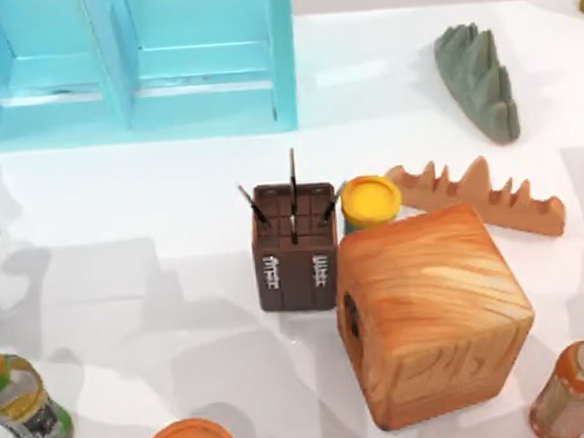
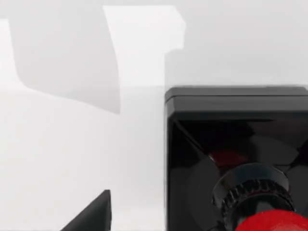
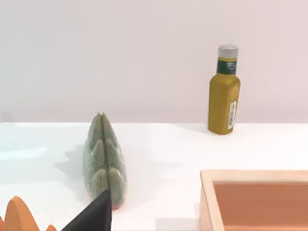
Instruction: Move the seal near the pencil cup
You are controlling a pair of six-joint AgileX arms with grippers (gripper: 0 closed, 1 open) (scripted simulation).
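Left wrist view: the seal (image 2: 236, 159) shows glossy red knob, ribbed black neck, square black base; left gripper's state cannot be told.

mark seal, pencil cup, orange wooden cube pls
seal (image 2: 236, 159): left wrist view, black square base.
pencil cup (image 1: 296, 264): top view, brown side with white markings.
orange wooden cube (image 1: 432, 279): top view, upper face.

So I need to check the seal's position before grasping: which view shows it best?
The left wrist view: the seal sits close, black square base and red knob visible. The top view shows just a dark sliver at the table's left edge, likely its base.
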